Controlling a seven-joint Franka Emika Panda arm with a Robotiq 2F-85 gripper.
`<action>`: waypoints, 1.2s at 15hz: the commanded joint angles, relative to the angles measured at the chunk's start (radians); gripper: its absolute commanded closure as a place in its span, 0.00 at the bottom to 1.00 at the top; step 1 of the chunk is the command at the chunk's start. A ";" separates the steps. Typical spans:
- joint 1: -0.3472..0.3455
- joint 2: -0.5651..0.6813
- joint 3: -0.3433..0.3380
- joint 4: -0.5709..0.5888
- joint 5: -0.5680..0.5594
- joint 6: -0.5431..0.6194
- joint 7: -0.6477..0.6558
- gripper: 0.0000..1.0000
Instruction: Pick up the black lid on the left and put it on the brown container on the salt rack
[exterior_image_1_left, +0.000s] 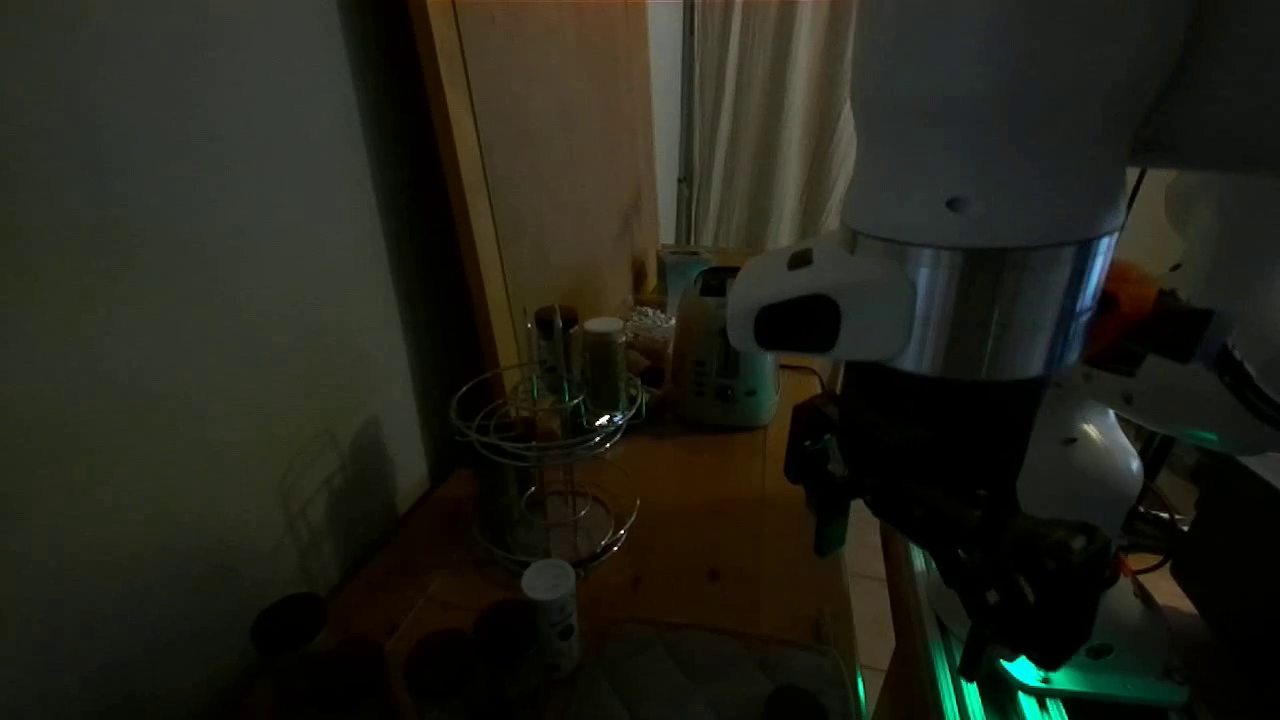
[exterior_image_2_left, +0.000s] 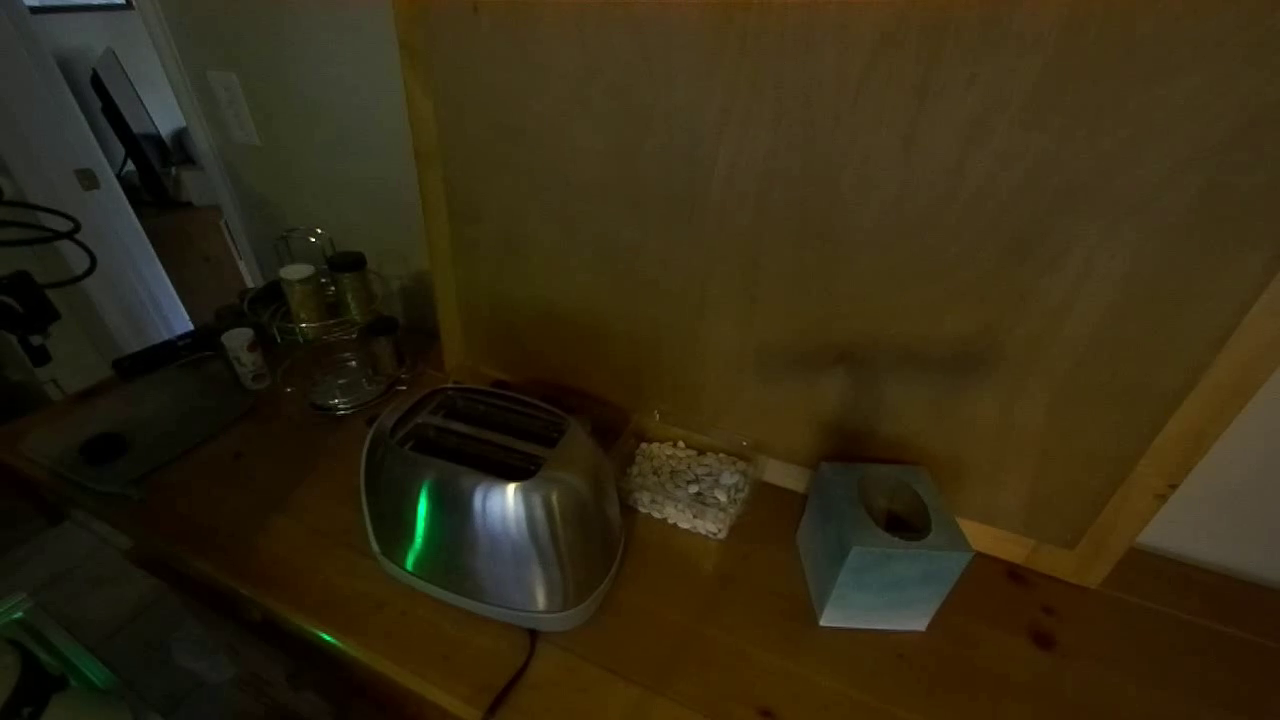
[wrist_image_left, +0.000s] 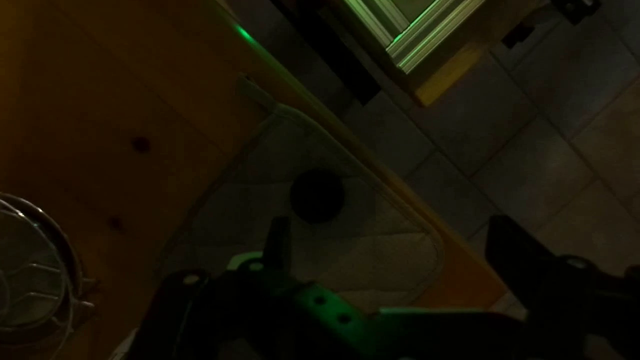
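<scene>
The scene is very dim. A round black lid lies on a grey quilted pot holder near the counter edge. The lid also shows in both exterior views. My gripper is open and empty, above the pot holder and counter edge, with the lid beyond its left finger. In an exterior view the gripper hangs well above the counter. The wire salt rack holds a white-lidded jar and dark-lidded jars. I cannot tell which is the brown container.
A white patterned canister stands beside the rack. Several dark round things stand at the near left, hard to make out. A toaster, a box of pebbles and a tissue box stand farther along the counter.
</scene>
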 joint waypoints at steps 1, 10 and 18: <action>0.022 0.073 0.020 -0.036 -0.006 0.088 -0.005 0.00; 0.022 0.223 0.031 -0.096 -0.016 0.231 0.011 0.00; -0.012 0.330 0.034 -0.094 -0.050 0.352 0.050 0.00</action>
